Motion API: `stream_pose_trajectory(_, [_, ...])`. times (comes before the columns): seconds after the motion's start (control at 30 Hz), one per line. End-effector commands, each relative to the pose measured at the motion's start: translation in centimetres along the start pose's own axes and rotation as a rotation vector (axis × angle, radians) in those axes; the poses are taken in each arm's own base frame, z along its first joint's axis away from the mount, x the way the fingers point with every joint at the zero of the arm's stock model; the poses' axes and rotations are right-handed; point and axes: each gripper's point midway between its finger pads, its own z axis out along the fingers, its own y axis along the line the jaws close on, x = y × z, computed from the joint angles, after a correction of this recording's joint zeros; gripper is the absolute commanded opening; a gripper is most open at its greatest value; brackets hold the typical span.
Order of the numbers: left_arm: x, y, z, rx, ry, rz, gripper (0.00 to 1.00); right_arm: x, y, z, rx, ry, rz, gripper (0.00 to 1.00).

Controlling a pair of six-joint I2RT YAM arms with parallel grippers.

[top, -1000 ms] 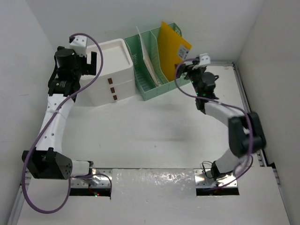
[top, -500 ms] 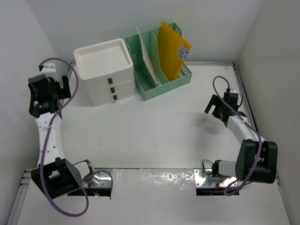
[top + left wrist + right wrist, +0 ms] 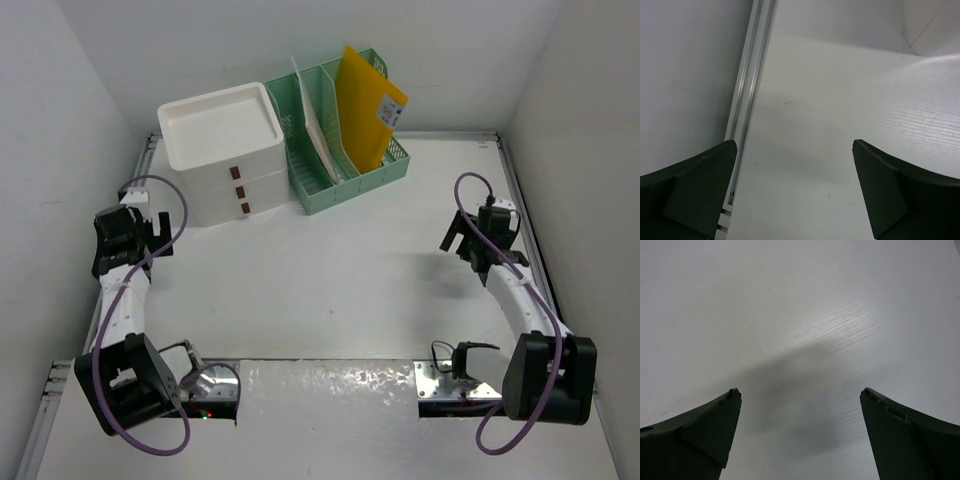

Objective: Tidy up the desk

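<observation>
The desk (image 3: 320, 280) is a wide white tabletop with thin metal rails along its edges. My left gripper (image 3: 156, 236) hovers near the desk's left edge, in front of the drawer box, open and empty. In the left wrist view its fingers (image 3: 695, 185) stand wide apart over bare desk (image 3: 830, 100), beside the left rail (image 3: 747, 85). My right gripper (image 3: 456, 234) is over the right side of the desk, also open and holding nothing. The right wrist view shows only white surface (image 3: 790, 305) and a shadow between its spread fingers (image 3: 900, 435).
A white three-drawer box (image 3: 225, 150) with brown handles stands at the back left. Beside it a green mesh file rack (image 3: 330, 190) holds a yellow folder (image 3: 368, 105) and white papers (image 3: 310, 115). White walls close in on the left, back and right.
Both arms pulled back from the far end: the left from above the drawer box to the left edge, the right from the file rack to the right side. Both grippers stayed open.
</observation>
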Motion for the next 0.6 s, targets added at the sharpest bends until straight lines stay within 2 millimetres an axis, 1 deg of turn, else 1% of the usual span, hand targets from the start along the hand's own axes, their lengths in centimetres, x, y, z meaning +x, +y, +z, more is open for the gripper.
stream_pose_trajectory(0.0, [-3.1, 0.7, -0.4, -0.022, -0.132, -0.023, 1.00, 0.5, -0.8, 0.2, 0.027, -0.012, -0.035, 0.99])
stream_pose_trajectory(0.27, [-2.4, -0.1, -0.1, 0.016, -0.125, -0.021, 1.00, 0.2, -0.3, 0.3, -0.003, -0.044, -0.041, 0.99])
stream_pose_trajectory(0.3, [-2.4, -0.1, -0.1, 0.016, -0.125, -0.021, 1.00, 0.6, -0.3, 0.3, -0.012, -0.039, -0.041, 0.99])
stream_pose_trajectory(0.5, [-2.5, -0.3, 0.0, 0.026, -0.129, -0.022, 1.00, 0.5, -0.4, 0.1, -0.013, -0.064, -0.042, 0.99])
stream_pose_trajectory(0.57, [-2.4, -0.4, 0.0, 0.032, -0.126, -0.020, 1.00, 0.7, 0.0, 0.2, -0.045, -0.084, -0.043, 0.99])
